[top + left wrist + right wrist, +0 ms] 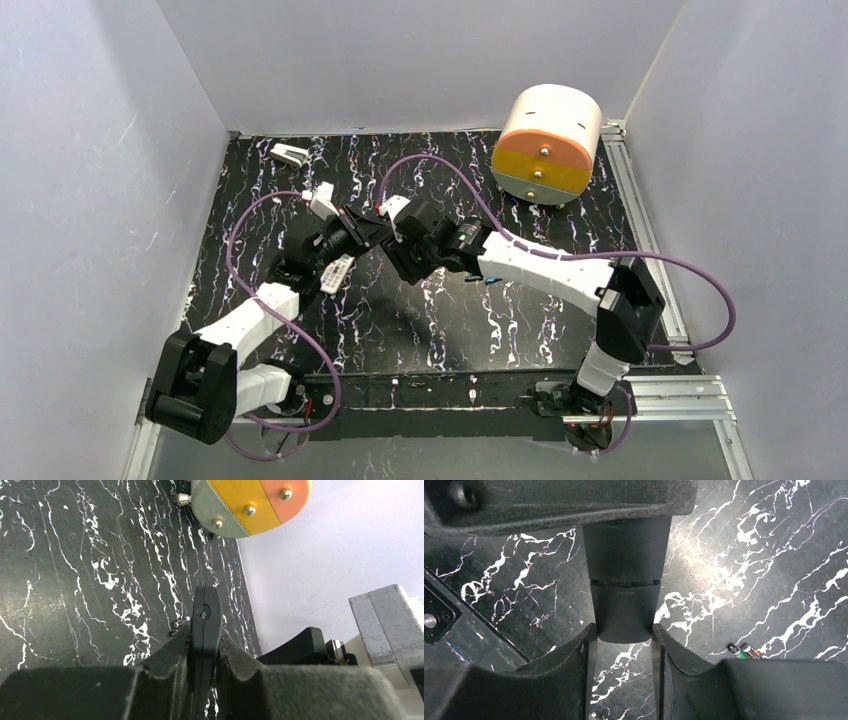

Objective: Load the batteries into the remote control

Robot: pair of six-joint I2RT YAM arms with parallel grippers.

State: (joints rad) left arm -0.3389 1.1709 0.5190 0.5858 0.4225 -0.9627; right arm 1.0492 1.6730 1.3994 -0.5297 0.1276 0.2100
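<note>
Clamping one black strip: left end effector, right end effector; batteries near it look light, slippery, so pinch mid-barrel.

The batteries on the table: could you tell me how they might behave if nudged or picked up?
The batteries are tiny cylinders lying on their sides on the flat tabletop, so a nudge would probably roll them. They look rigid and likely light. As they lie close together, gripping one may knock the other.
</note>
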